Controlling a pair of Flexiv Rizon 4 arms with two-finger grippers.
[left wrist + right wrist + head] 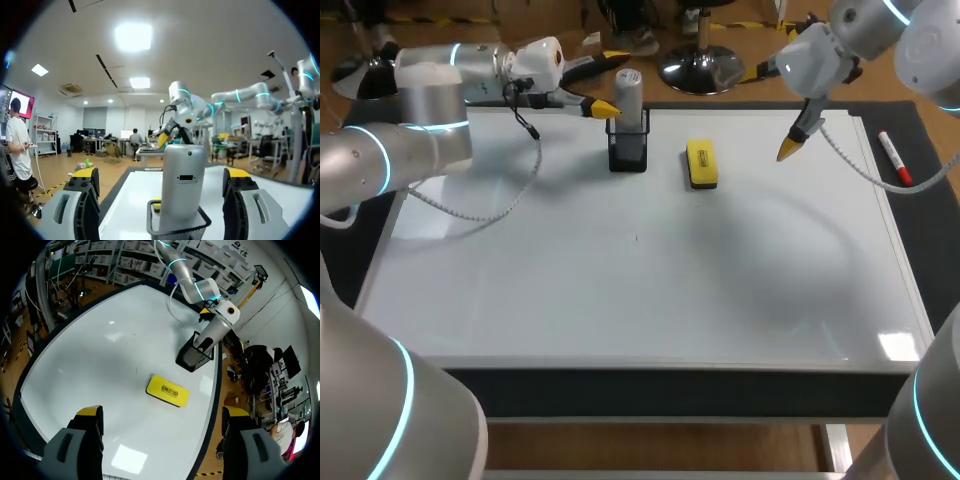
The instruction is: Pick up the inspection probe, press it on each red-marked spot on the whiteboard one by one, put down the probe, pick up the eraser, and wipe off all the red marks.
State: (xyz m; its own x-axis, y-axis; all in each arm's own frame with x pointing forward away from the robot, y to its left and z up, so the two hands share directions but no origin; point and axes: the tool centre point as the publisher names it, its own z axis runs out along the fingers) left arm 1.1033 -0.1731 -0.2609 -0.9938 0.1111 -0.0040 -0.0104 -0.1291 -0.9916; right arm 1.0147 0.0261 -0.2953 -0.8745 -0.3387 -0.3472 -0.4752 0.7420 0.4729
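Whiteboard (620, 290) covers our surface and shows a small thin mark. Near its far edge, our left claw (606, 108) stands released, fingers either side of the inspection probe (628, 95), which sits upright in the mesh holder (627, 150). Just right lies the yellow eraser (701, 164). Our right claw (790, 147) hovers released beyond it. We judge this fits a board not yet wiped clean.

Grey inspection probe (629, 98) upright in black mesh holder (628, 148); yellow eraser (701, 164) flat on whiteboard (620, 270).
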